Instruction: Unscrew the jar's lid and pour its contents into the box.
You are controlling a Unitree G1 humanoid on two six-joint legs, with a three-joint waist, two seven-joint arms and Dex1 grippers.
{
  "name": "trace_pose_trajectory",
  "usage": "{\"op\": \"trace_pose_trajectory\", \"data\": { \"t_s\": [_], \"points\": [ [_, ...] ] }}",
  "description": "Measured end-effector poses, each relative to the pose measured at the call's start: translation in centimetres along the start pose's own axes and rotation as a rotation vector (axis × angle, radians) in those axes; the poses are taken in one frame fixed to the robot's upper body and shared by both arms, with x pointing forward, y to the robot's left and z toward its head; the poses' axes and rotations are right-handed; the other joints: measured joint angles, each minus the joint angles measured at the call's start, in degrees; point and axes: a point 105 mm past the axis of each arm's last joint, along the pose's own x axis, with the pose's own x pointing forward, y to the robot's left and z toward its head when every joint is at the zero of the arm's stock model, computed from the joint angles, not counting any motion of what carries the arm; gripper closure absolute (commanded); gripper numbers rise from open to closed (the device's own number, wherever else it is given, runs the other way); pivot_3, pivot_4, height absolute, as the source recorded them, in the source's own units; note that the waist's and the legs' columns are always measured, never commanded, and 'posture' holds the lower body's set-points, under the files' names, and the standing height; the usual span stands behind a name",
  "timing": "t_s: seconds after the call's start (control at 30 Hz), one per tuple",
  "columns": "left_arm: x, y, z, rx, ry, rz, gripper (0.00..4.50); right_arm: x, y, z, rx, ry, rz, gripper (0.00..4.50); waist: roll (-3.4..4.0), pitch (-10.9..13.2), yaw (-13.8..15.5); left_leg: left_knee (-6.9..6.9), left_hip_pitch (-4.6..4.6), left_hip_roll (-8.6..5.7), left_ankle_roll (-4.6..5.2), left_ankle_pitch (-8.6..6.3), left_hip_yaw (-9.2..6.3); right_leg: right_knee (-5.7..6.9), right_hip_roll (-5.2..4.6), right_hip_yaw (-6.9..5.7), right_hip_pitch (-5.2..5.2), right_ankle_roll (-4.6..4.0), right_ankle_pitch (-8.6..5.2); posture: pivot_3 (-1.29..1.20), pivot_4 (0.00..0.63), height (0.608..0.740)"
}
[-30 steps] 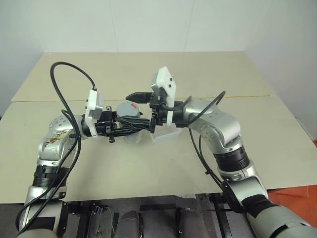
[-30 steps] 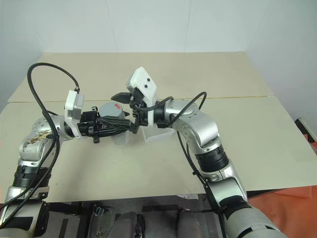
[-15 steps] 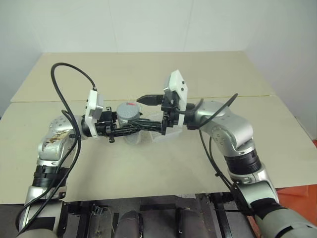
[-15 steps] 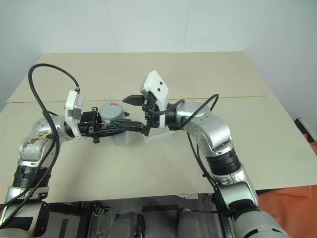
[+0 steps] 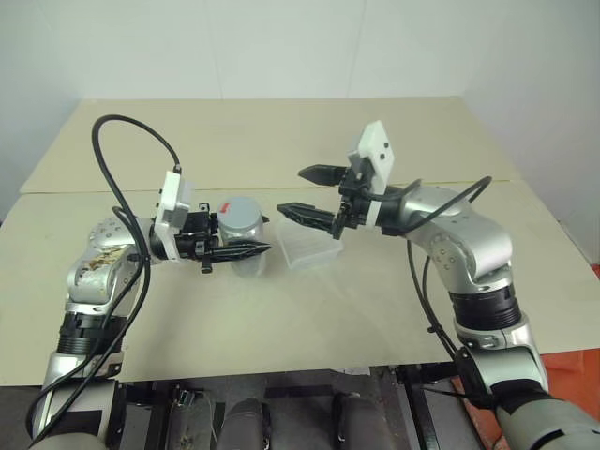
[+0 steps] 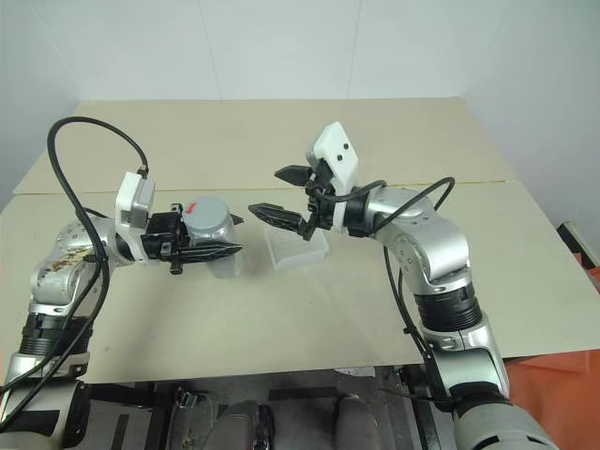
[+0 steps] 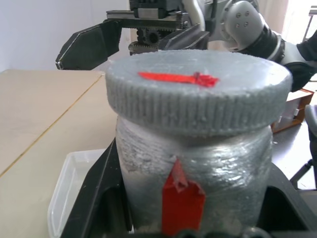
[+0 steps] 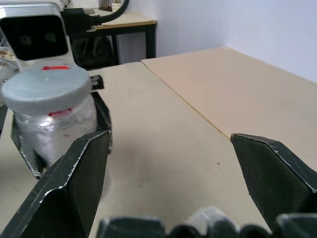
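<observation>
- The left gripper (image 5: 258, 249) points level toward the robot's right, its fingers (image 5: 246, 250) closed around the jar (image 5: 242, 225) and clamping its lower body.
- In the left wrist view the jar (image 7: 198, 193) stands between the two dark fingers (image 7: 94, 198); their tips are hidden behind the jar.
- The jar's wall is frosted and wrapped, so the contents cannot be made out. A red patch (image 7: 179, 203) shows on its side.
- The lid (image 7: 198, 91) is grey, ribbed at the rim, and still on the jar, with a red strip across its top. The jar sits upright in the grip.
- Just past the left fingertips, toward the right arm, lies the box (image 5: 309, 251) on the table (image 5: 281, 319). Only its corner (image 7: 69, 193) shows in the left wrist view, beside and below the jar. Its inside is hard to read.
- The right gripper (image 5: 302, 193) hangs above the box, pointing at the jar, apart from it, jaws spread wide and holding nothing.
- One right finger (image 5: 323, 173) is higher and farther back; the other (image 5: 305, 214) reaches over the box's far edge. Whether it touches the box cannot be told.
- From the right wrist view the jar (image 8: 52, 116) shows at the upper left, beyond the left-hand finger, its base hidden by the left gripper.
- Beyond both hands a seam (image 5: 122, 190) crosses the table.
</observation>
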Motion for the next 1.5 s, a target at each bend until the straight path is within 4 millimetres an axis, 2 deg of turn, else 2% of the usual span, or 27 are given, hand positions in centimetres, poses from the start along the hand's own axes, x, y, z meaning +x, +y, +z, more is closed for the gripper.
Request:
{"op": "trace_pose_trajectory", "data": {
  "t_s": [0.1,0.27,0.5,0.63,1.03,1.13,1.5],
  "points": [
    [0.0,0.4,-0.1,-0.009,0.001,-0.001,2.23,-0.5,0.7,0.1,0.004,-0.002,0.027,0.01,0.00,0.0,0.0,0.00,-0.01,0.00,0.00,0.00,0.00,-0.01,0.00,0.00,0.00,0.00,0.00,0.00,0.150,0.740],
    [0.3,0.9,0.2,-0.006,-0.007,-0.005,2.23,-0.2,3.2,1.3,0.013,-0.053,0.126,0.01,0.00,0.0,0.1,0.01,0.00,0.00,0.01,-0.01,0.00,0.00,0.00,0.00,0.01,0.00,0.00,0.00,0.150,0.740],
    [0.7,0.7,0.1,0.003,-0.010,-0.039,2.23,2.0,5.1,1.9,0.038,-0.101,0.153,0.01,0.00,0.0,-0.1,0.01,0.00,0.00,0.00,0.00,0.00,0.02,0.00,0.00,0.00,0.00,0.00,0.00,0.150,0.740],
    [0.9,0.6,0.0,0.000,-0.009,-0.043,2.23,3.2,5.3,2.7,0.014,-0.102,0.153,0.01,0.00,0.0,-0.1,0.01,0.00,0.00,0.00,0.00,0.00,0.01,0.00,0.00,0.00,0.00,0.00,0.00,0.150,0.740],
    [0.9,0.6,-0.1,0.000,-0.010,-0.043,2.23,5.2,5.7,2.1,0.039,-0.078,0.160,0.01,0.00,0.0,-0.1,0.02,-0.01,0.00,0.00,0.00,-0.01,0.03,0.00,-0.01,0.00,0.00,0.00,0.00,0.150,0.740],
    [0.9,0.7,-0.1,0.000,-0.010,-0.040,2.23,5.6,5.1,1.7,0.050,-0.062,0.128,0.01,0.00,0.0,-0.1,0.01,-0.01,0.00,0.00,0.00,-0.01,0.02,0.00,-0.01,0.00,0.00,0.00,0.00,0.150,0.740],
    [0.9,0.8,-0.2,-0.004,-0.009,-0.021,2.23,5.8,4.8,1.5,0.050,-0.049,0.117,0.01,0.00,0.0,-0.1,0.01,-0.01,0.00,0.00,0.00,-0.01,0.02,0.00,-0.01,0.00,0.00,0.00,0.00,0.150,0.740]
  ]
}}
